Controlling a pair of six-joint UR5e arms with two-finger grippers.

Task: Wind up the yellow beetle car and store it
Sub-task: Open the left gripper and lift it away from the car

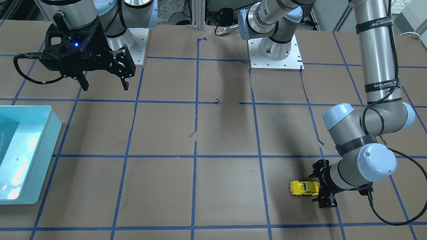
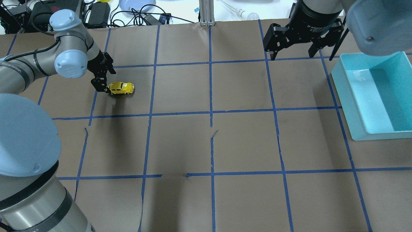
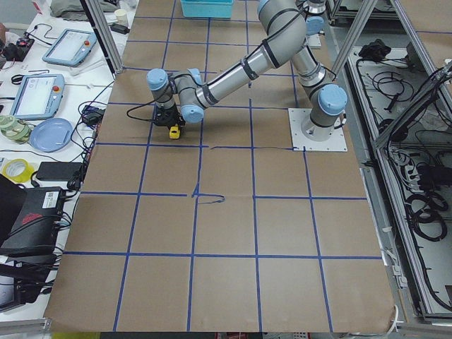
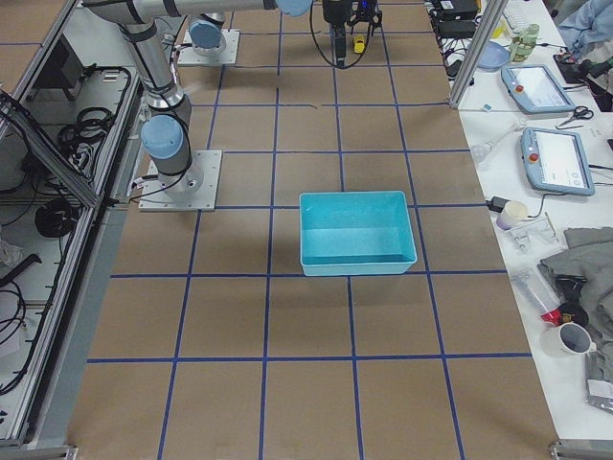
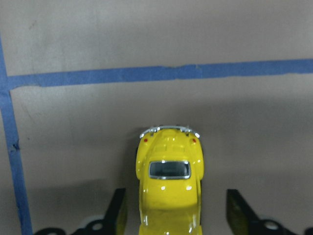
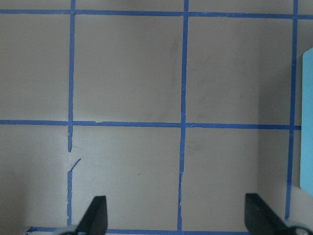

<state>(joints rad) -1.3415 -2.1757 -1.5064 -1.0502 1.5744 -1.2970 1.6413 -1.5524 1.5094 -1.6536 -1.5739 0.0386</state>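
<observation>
The yellow beetle car (image 2: 121,88) stands on its wheels on the brown paper, also in the front view (image 1: 303,187) and the left wrist view (image 5: 169,183). My left gripper (image 2: 110,83) is low at the car's end, open. In the wrist view its fingers (image 5: 119,208) stand either side of the car's near half with a gap on each side. My right gripper (image 2: 292,54) hangs open and empty high over the far side of the table, beside the bin; it also shows in the front view (image 1: 105,86) and its own wrist view (image 6: 178,218).
A light-blue open bin (image 2: 351,106) sits at the table's right side, seen in the front view (image 1: 46,150) at the left edge. Blue tape lines grid the brown paper. Both arm bases stand on plates (image 1: 275,56) at the robot's edge.
</observation>
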